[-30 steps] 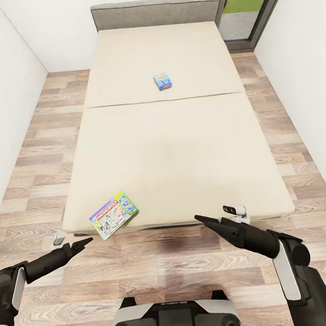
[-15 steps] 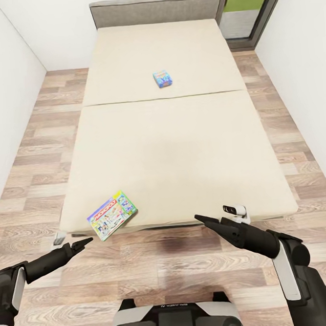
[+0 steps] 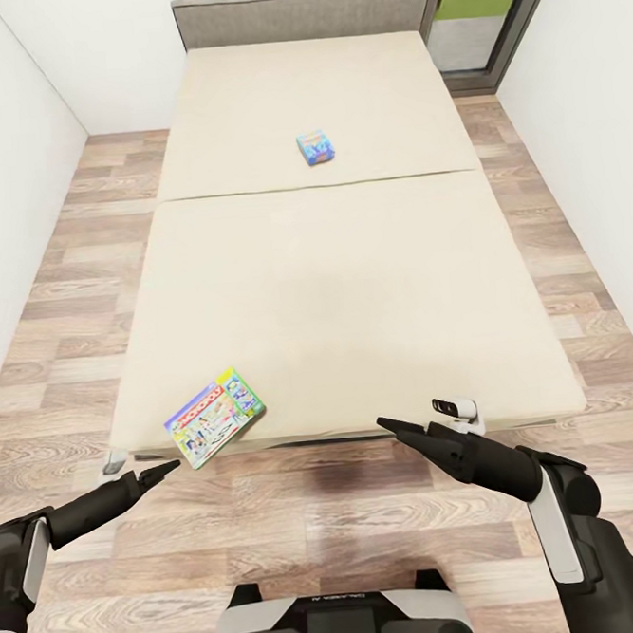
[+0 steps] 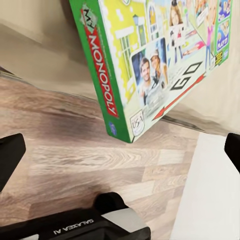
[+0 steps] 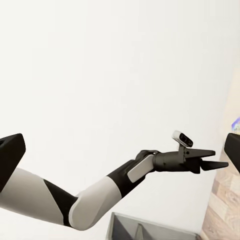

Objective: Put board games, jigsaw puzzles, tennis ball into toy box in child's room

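Note:
Two board games lie on the bed [image 3: 343,295]. At the near left corner, a colourful Monopoly box [image 3: 215,417] overhangs the foot edge a little; the left wrist view shows it close up [image 4: 155,65]. A small blue game box [image 3: 315,149] rests far up the mattress, near the middle. My left gripper [image 3: 163,471] hovers open over the floor just short of the Monopoly box. To the right of it my right gripper [image 3: 392,427] is also open with nothing in it, at the bed's foot edge. The table, toy box, puzzles and tennis ball are out of view.
White walls close in on both sides of the bed, with strips of wooden floor [image 3: 66,279] between. A grey headboard [image 3: 300,13] stands at the far end and a glass door [image 3: 483,18] at the far right. My left arm [image 5: 150,167] appears in the right wrist view.
The whole head view has shifted slightly, with the bed looming a bit larger, so the camera has moved. Both arms keep the same pose and the boxes lie as before.

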Tool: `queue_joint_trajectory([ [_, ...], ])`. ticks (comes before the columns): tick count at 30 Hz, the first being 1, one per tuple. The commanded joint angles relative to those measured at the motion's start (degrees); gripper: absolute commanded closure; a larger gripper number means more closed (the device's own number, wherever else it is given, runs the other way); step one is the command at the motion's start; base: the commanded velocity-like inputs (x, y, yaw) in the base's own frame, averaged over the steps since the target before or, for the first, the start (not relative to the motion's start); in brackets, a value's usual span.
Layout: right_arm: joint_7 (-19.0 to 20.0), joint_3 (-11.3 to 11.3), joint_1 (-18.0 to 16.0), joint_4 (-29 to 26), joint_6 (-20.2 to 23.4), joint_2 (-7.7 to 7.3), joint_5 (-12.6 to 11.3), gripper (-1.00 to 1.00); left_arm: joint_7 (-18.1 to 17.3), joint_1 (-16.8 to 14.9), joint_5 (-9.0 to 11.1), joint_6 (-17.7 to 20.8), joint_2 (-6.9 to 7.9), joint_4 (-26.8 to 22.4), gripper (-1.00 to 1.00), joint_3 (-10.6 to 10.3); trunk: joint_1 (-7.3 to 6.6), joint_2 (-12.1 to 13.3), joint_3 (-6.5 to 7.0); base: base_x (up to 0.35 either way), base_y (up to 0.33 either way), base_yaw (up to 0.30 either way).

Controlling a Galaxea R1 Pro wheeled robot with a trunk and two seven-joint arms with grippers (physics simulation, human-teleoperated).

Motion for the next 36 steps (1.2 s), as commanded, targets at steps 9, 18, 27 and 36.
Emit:
queue_joint_trajectory([
  [9,0.1,0.0,0.0,0.0,0.4,0.07,0.0,-1.0,-0.6,0.0,0.2,0.2,0.26,0.0,-1.0,-0.1,1.98,-3.6,-1.65,0.0,0.0,0.0],
  [18,0.0,0.0,0.0,0.0,0.4,0.07,0.0,-1.0,-2.5,0.0,0.0,-0.7,0.28,0.0,-1.0,-2.7,3.96,-7.3,-3.26,0.0,0.0,0.0],
  [27,0.0,0.0,0.0,0.0,0.4,0.07,0.0,-1.0,-2.9,0.0,0.1,-1.6,0.29,0.0,-1.0,-5.9,5.94,-10.9,-4.88,0.0,0.0,0.0],
  [36,0.0,0.0,0.0,0.0,0.4,0.07,0.0,-1.0,-4.6,0.0,0.1,-1.6,0.29,0.0,-1.0,-6.2,6.6,-12.1,-5.42,0.0,0.0,0.0],
])
